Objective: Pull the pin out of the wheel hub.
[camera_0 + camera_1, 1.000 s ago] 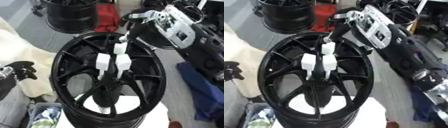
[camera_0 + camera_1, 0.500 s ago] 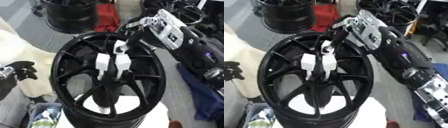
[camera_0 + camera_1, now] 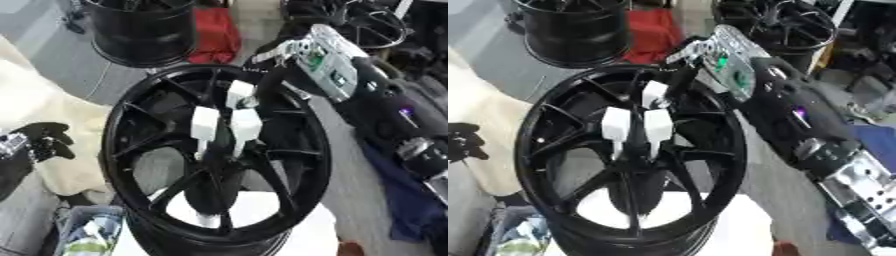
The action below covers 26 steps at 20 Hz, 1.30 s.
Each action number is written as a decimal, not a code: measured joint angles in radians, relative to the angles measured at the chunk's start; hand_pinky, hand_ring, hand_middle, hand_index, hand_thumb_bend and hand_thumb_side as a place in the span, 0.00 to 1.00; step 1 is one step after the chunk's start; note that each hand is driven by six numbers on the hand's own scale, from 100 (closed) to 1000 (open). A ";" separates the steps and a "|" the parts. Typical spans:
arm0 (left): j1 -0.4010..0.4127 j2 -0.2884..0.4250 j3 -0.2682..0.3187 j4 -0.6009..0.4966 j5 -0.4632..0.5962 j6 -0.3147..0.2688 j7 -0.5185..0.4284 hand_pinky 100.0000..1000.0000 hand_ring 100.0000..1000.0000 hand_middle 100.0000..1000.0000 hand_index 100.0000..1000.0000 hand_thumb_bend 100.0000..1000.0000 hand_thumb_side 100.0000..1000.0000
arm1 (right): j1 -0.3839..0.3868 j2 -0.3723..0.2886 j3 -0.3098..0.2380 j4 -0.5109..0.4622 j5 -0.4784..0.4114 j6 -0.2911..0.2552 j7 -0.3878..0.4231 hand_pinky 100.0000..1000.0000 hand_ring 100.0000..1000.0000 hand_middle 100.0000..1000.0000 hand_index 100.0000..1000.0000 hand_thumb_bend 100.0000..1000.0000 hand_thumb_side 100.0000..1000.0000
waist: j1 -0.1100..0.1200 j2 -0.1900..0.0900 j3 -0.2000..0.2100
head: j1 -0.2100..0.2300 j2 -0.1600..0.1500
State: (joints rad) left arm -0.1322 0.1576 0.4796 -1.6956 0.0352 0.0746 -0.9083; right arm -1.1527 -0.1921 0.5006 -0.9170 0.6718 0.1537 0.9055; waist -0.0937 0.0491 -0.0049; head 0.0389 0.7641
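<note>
Left eye view, pins: three white blocks with thin stems stand at the wheel hub centre.
Right robot hand: fingers meet the rear pin; closure unclear.
Handling: likely light, rigid; pinch its block.
Left robot hand: curled, left of the hub.

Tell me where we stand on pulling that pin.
Done: the right hand has reached the topmost white pin at the wheel hub. In hand: closing on it; the grip itself is hidden. Left: all three white pins stand in the hub, none out. The left hand idles curled at the left.
</note>
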 measured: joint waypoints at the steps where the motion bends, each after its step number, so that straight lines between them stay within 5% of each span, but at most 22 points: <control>1: 0.000 0.000 0.000 0.000 0.000 0.000 0.000 0.65 0.53 0.55 0.76 0.00 0.77 | 0.000 0.003 -0.002 0.002 0.003 -0.003 0.000 0.61 0.67 0.67 0.79 0.29 0.36 | 0.000 0.000 0.000 | 0.000 0.000; 10: 0.000 0.000 0.000 0.000 0.000 0.000 0.000 0.65 0.53 0.55 0.76 0.00 0.77 | 0.000 0.012 -0.008 -0.011 0.013 -0.016 0.000 0.38 0.45 0.43 0.56 0.09 0.22 | 0.002 0.000 0.001 | -0.001 0.000; 17: 0.000 0.000 0.000 0.000 0.000 0.000 0.000 0.65 0.53 0.55 0.76 0.00 0.76 | -0.001 -0.011 -0.021 -0.095 0.006 -0.001 0.002 0.35 0.43 0.42 0.54 0.06 0.19 | 0.002 0.000 0.000 | -0.001 0.000; 23: 0.000 0.000 0.005 0.000 0.001 0.000 0.000 0.65 0.53 0.55 0.76 0.00 0.76 | -0.018 -0.098 -0.054 -0.205 -0.039 0.035 0.002 0.34 0.42 0.41 0.53 0.00 0.15 | 0.002 0.000 -0.009 | 0.002 0.000; 26: 0.000 0.000 0.007 0.000 0.001 0.000 0.000 0.65 0.53 0.55 0.76 0.00 0.76 | 0.000 -0.184 -0.105 -0.311 -0.065 0.062 -0.011 0.33 0.42 0.40 0.53 0.06 0.15 | 0.001 -0.001 -0.013 | 0.005 0.000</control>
State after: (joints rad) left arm -0.1323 0.1576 0.4865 -1.6956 0.0358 0.0747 -0.9083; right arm -1.1523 -0.3764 0.3957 -1.2285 0.6065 0.2155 0.8949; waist -0.0926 0.0484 -0.0182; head 0.0436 0.7641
